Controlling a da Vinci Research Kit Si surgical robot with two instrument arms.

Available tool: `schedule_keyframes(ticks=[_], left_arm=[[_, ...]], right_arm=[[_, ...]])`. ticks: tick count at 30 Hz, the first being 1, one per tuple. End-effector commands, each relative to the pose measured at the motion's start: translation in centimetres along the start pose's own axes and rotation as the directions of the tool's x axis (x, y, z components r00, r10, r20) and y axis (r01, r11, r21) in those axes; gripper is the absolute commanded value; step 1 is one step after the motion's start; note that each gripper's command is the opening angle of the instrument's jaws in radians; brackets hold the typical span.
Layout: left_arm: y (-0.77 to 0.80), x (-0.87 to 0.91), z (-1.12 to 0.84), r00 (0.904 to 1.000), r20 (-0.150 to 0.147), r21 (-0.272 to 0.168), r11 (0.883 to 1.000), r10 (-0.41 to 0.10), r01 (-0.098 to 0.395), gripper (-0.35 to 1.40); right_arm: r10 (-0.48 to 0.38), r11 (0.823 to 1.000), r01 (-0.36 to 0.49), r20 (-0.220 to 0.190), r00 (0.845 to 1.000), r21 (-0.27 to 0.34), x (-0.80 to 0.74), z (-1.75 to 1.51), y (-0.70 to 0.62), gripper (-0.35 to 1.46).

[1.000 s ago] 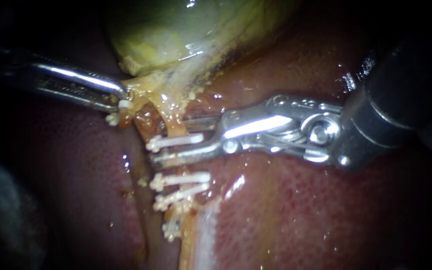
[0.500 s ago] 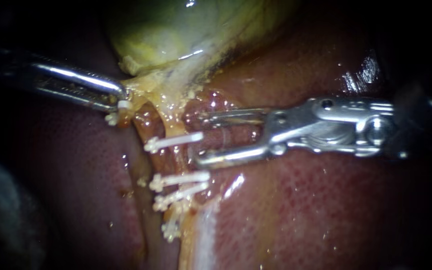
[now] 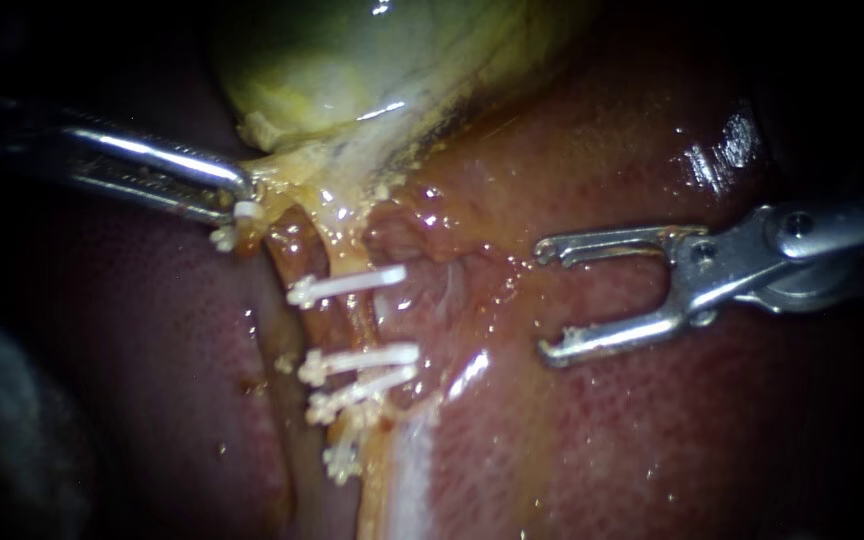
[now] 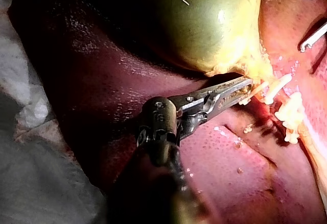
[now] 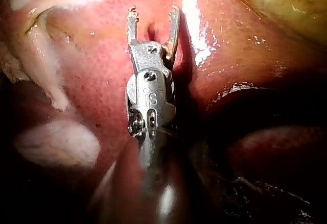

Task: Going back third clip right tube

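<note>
The right instrument (image 3: 546, 300) hangs over bare liver (image 3: 652, 450) with its jaws spread wide and nothing between them, the hooked tips pointing toward the clipped tube (image 3: 360, 322) but well apart from it. In the right wrist view the same instrument (image 5: 153, 12) shows both jaws open above wet, glistening red tissue. A stretch of open liver surface lies between its tips and the clips, free of anything else. On the tube, the uppermost white clip (image 3: 352, 284) sits crosswise and closed, alone above a close pair of clips (image 3: 362, 370) stacked lower down; a further white cluster below them is too blurred to make out. Across the field, the left instrument (image 3: 244, 197) comes in slanting down to the right, its jaws clamped on yellowish tissue (image 3: 282, 180) at the base of the green-yellow gallbladder (image 3: 352, 70), just beside the tube's upper end.
</note>
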State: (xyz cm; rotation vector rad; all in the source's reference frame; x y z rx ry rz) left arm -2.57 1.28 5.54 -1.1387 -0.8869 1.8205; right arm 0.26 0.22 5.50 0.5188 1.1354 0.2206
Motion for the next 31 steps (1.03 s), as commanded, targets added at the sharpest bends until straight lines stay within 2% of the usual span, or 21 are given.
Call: schedule_keyframes(ticks=[1, 6, 10, 15, 18, 27, 31], left_arm=[[-0.02, -0.01, 0.03, 1.0000, -0.001, 0.002, 1.000, 0.001, -0.001, -0.35], [-0.12, 0.01, 0.19, 1.0000, -0.004, 0.009, 1.000, 0.002, -0.002, -0.35], [-0.23, 0.03, 0.39, 0.9999, -0.009, 0.017, 1.000, 0.004, -0.004, -0.35], [-0.34, -0.02, 0.63, 0.9999, -0.009, 0.020, 1.000, 0.010, -0.010, -0.35], [-0.37, -0.05, 0.70, 0.9999, -0.006, 0.017, 1.000, 0.012, -0.012, -0.35], [-0.41, -0.06, 0.69, 0.9999, -0.005, 0.015, 1.000, 0.014, -0.014, -0.35], [-0.40, -0.06, 0.62, 0.9999, -0.003, 0.011, 1.000, 0.014, -0.014, -0.35]], right_arm=[[0.000, 1.000, 0.000, -0.001, 1.000, 0.000, 0.00, 0.00, -0.01, 0.50], [-0.001, 1.000, 0.001, -0.001, 1.000, 0.001, 0.01, 0.00, -0.04, 0.50], [-0.001, 1.000, 0.001, -0.001, 1.000, 0.001, 0.02, 0.00, -0.06, 0.50], [-0.001, 1.000, 0.001, -0.001, 1.000, 0.001, 0.02, -0.01, -0.06, 0.50], [-0.001, 1.000, 0.001, -0.001, 1.000, 0.001, 0.02, -0.01, -0.06, 0.50], [0.002, 1.000, -0.002, 0.001, 1.000, 0.000, 0.06, -0.02, -0.05, 0.50], [0.000, 1.000, 0.000, -0.005, 1.000, -0.002, 0.11, 0.04, -0.04, 0.50]])
